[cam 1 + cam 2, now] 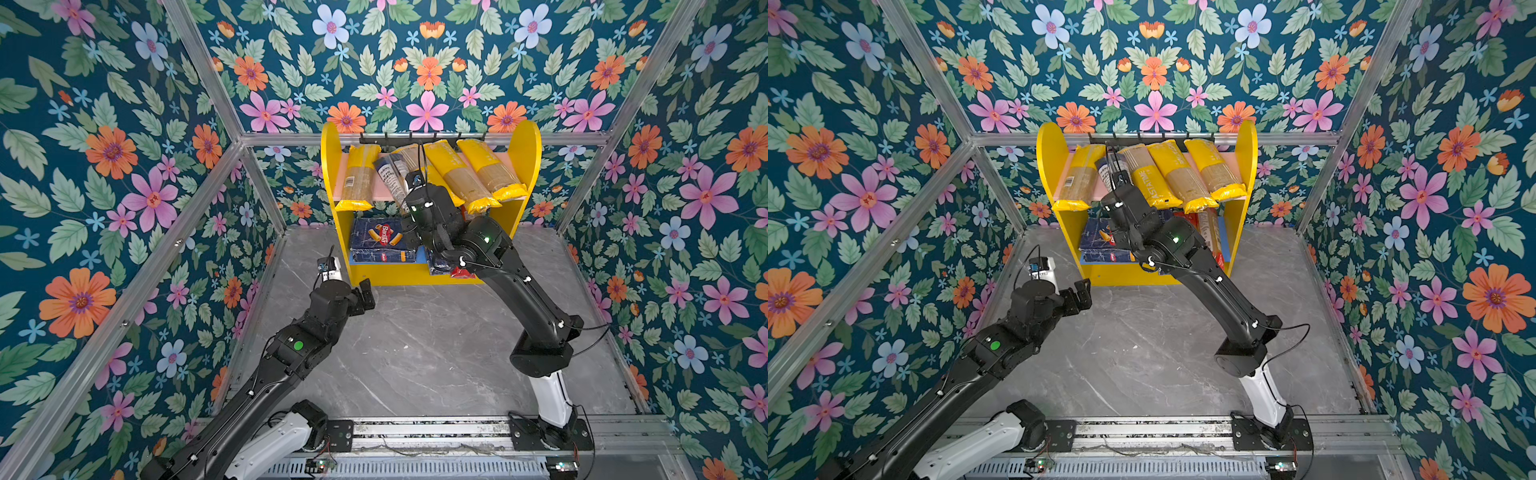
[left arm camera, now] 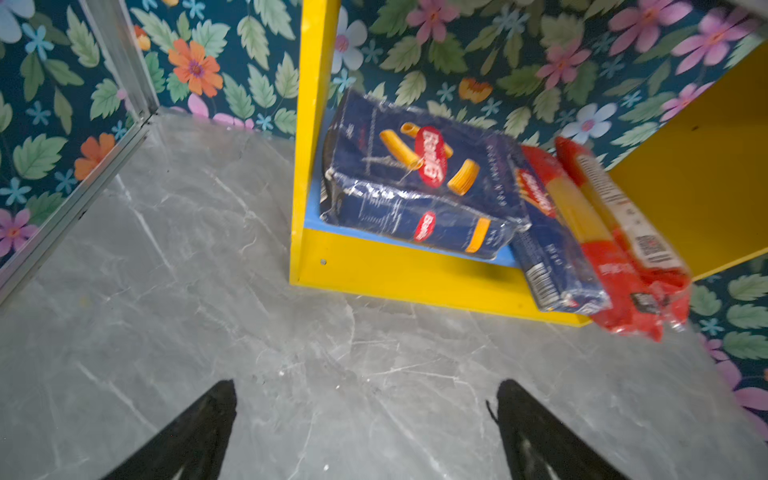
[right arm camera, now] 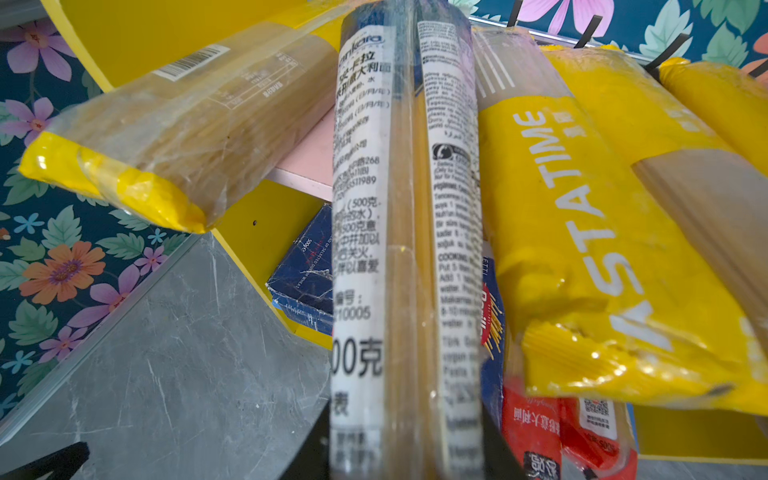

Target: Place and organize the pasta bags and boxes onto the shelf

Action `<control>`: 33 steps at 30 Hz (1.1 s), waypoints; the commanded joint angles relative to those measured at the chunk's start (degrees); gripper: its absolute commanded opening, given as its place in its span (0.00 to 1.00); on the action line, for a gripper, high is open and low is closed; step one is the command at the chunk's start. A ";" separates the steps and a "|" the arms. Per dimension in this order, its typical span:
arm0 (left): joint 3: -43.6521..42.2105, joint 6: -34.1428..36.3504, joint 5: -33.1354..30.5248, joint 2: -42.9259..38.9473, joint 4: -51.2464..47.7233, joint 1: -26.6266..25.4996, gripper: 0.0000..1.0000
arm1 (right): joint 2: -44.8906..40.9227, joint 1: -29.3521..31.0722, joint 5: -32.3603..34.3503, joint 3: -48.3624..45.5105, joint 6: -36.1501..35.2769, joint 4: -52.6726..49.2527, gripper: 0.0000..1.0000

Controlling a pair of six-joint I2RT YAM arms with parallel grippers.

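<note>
The shelf (image 1: 330,166) stands at the back of the table. Several yellow bags (image 1: 453,174) lie side by side on its pink upper board, their ends hanging over the front edge. My right gripper (image 3: 405,449) is shut on the near end of the dark navy bag (image 3: 407,208) with the white label, which lies on that board between a yellow bag (image 3: 137,137) and the PASTATIME bag (image 3: 582,232). On the blue lower board lie the wide Barilla box (image 2: 419,166), the narrow box (image 2: 548,249) and two red bags (image 2: 602,232). My left gripper (image 2: 365,399) hangs open and empty above the table, left of the shelf's foot.
The grey marble tabletop (image 1: 415,353) is bounded by floral walls and aluminium frame bars (image 1: 257,183). A black hook rail (image 1: 419,139) runs along the shelf's top back. The narrow box and red bags jut past the lower board's front edge. Both arm bases sit on the front rail (image 1: 428,428).
</note>
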 commanded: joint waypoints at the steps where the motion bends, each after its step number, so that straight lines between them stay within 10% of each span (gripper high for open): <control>1: 2.53 3.24 4.14 1.68 7.94 0.02 1.00 | -0.47 0.04 -0.80 -0.15 1.61 5.42 0.07; 16: 12.50 4.49 13.00 8.99 17.43 0.02 1.00 | -5.19 0.01 -5.84 -7.97 4.33 9.81 0.07; 33: 23.10 -3.11 20.56 16.62 16.23 1.15 1.00 | -24.17 3.54 -4.73 -37.42 2.06 23.33 0.05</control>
